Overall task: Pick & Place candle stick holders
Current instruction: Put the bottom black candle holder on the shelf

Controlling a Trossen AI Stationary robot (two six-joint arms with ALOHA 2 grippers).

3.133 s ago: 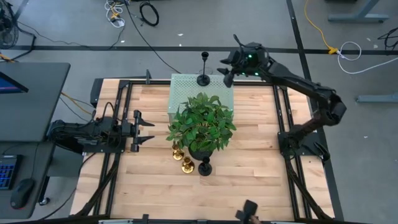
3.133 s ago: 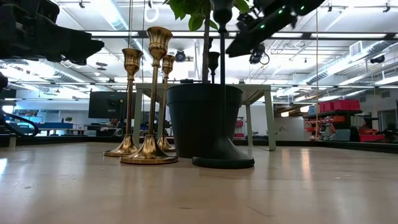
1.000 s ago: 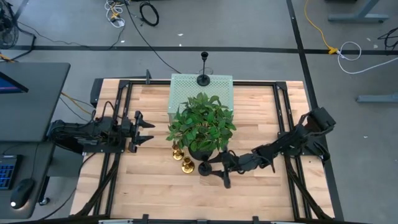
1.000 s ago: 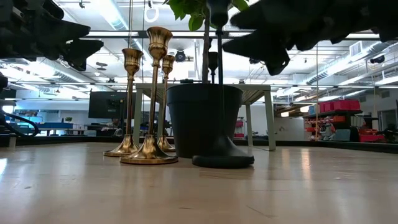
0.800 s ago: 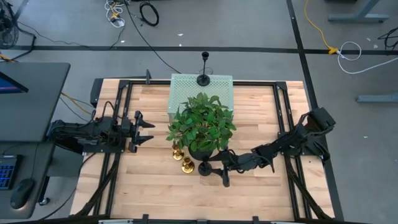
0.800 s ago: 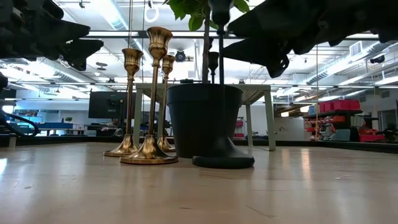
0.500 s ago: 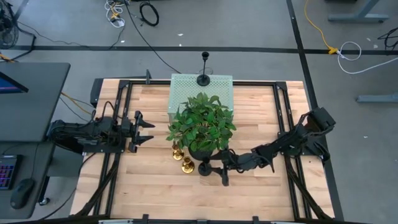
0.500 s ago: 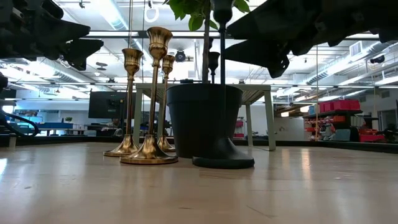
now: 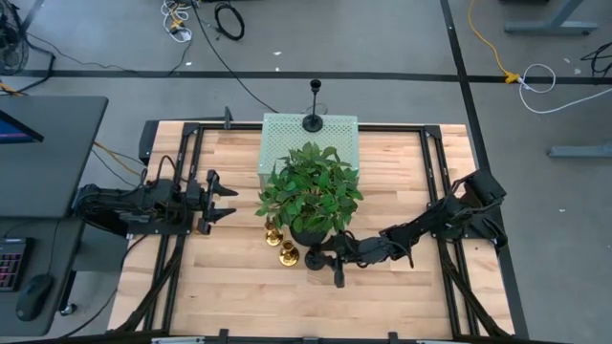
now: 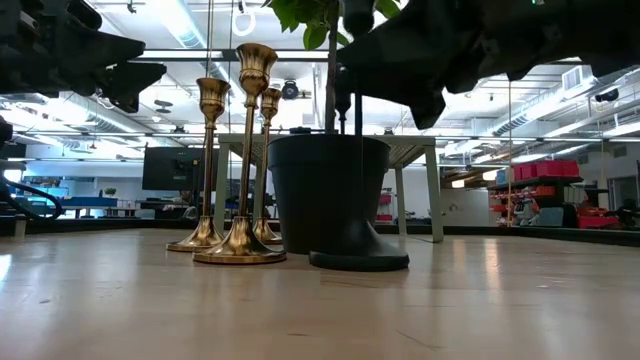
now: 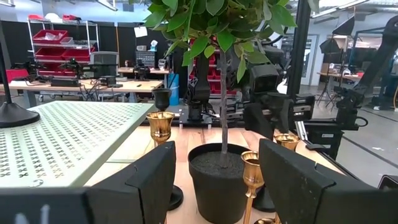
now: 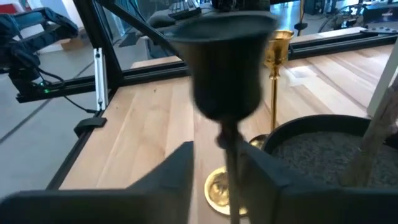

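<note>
Change observed: the right tool (image 9: 330, 260) is now sitting closer in on the black candle stick holder (image 9: 315, 258) than a second ago, and its fingers are narrowing around the slim stem.
Meaning for the task: in my judgement the pick of this holder is beginning; the lift is not yet done, as the base is resting flat on the bench (image 9: 402, 182) in the low view.
Right tool: fingers (image 12: 180, 165) part-way closed, standing on either side of the stem just below the cup; whether they are already pressing on it I cannot tell.
Left tool: the left tool (image 9: 222, 201) is waiting at the left side of the bench, fingers about half open, grasping nothing.
Holder in hand: standing upright just in front of the plant pot (image 10: 325, 190), near the bench's front middle.
Other holders: three gold candle stick holders (image 10: 238, 150) are standing grouped just beside the pot; another black holder (image 9: 313, 107) is standing on the perforated green platform (image 9: 287, 134) at the far edge.
</note>
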